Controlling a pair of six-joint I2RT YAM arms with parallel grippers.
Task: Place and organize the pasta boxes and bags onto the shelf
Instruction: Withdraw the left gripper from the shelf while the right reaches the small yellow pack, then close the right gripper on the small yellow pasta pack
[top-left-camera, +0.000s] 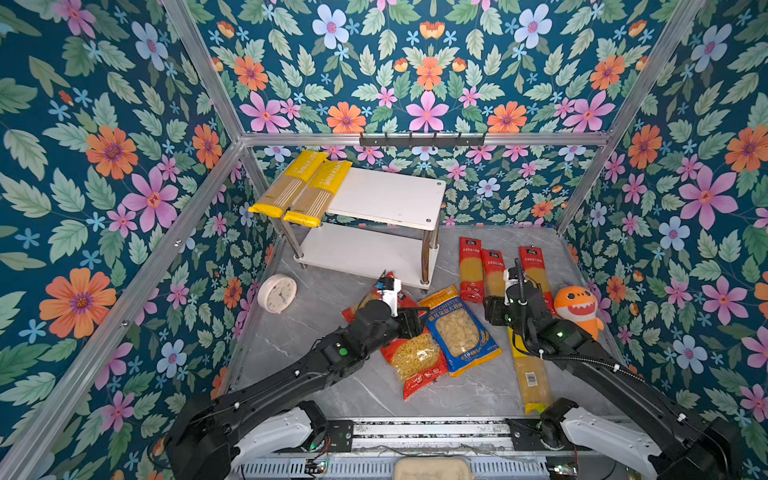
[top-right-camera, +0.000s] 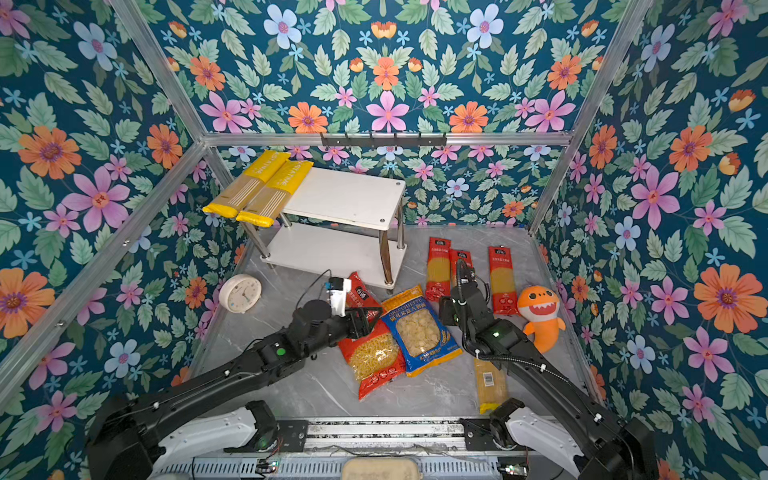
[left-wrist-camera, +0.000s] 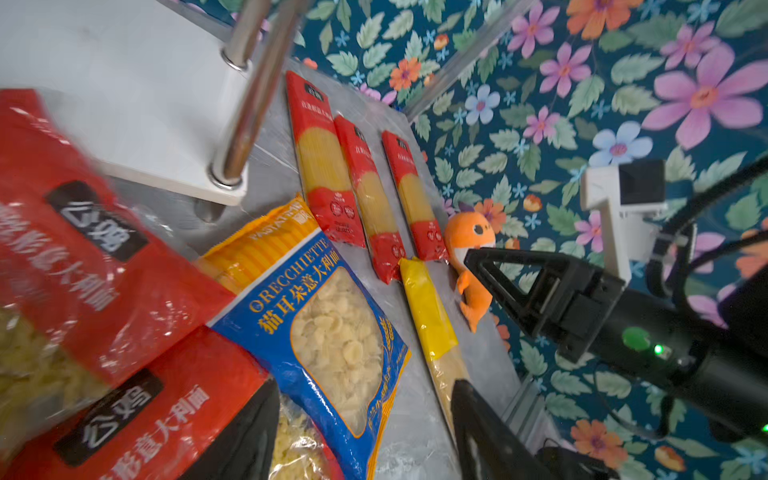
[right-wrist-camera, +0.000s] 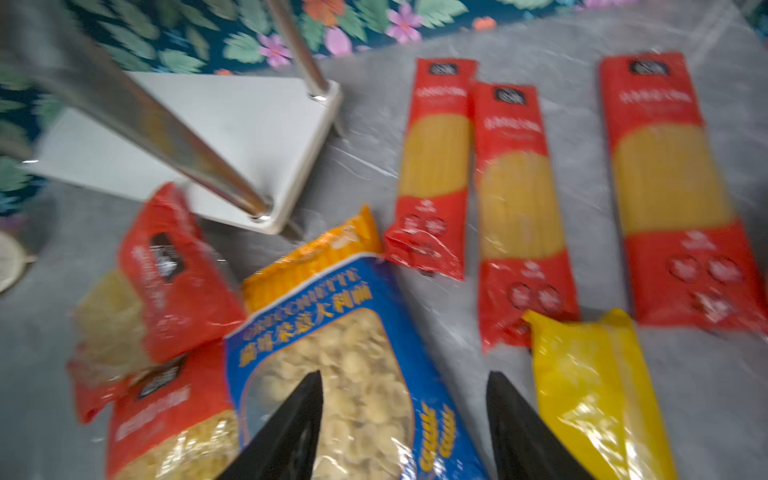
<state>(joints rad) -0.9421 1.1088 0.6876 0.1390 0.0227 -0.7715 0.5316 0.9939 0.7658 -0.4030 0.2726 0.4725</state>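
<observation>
The left claw, black fingers spread and pinching nothing, hangs over the blue-orange orecchiette bag and two overlapping red short-pasta bags in its own wrist view. That view also catches the right claw side-on, near the end of a yellow spaghetti pack lying on the bench. The blurred right wrist view shows that claw's fingers likewise apart and empty, poised at the orecchiette bag's edge, with three red spaghetti packs lying side by side beyond. Only the top views take in the upper board of the shelf at the back, where two yellow spaghetti packs lie side by side on its left end, overhanging the front edge. A round white clock stands left of the bags, an orange shark plush at the right. The bench is grey and marble-patterned; floral wallpaper covers the walls behind an aluminium frame carrying a black hook rail.
</observation>
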